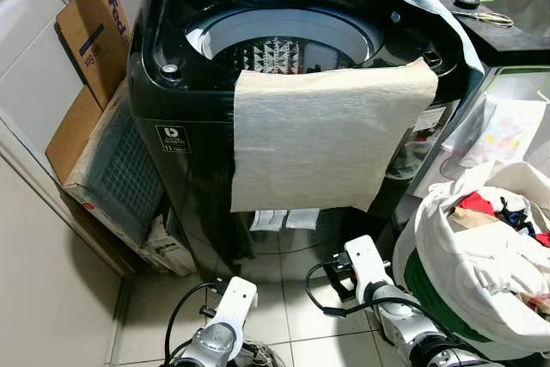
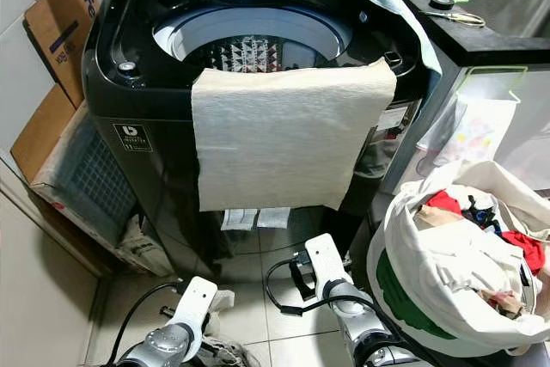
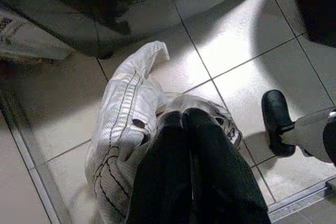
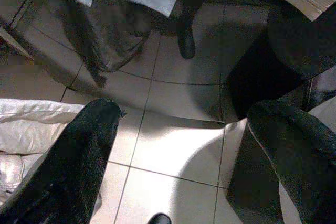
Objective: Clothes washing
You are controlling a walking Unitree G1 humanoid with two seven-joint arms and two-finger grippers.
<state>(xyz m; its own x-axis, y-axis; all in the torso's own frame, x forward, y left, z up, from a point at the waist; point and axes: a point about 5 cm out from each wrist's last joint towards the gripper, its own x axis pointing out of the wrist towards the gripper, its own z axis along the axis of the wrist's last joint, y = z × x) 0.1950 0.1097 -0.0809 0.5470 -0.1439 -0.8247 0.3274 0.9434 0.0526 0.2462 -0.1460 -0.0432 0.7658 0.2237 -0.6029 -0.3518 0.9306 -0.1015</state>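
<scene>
Left gripper (image 3: 184, 124) hangs low, clamped on a white garment (image 3: 126, 129); right gripper (image 4: 178, 129) gapes empty above floor tiles (image 4: 173, 156).

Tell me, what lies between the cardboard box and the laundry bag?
The washing machine, with a beige cloth draped over its front edge, seen in both eye views.

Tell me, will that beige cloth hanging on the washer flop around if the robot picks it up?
Probably floppy: the cloth bends over the washer rim and hangs flat down the front. Likely light, since it stays there unpinned. A tug might slide it off.
</scene>
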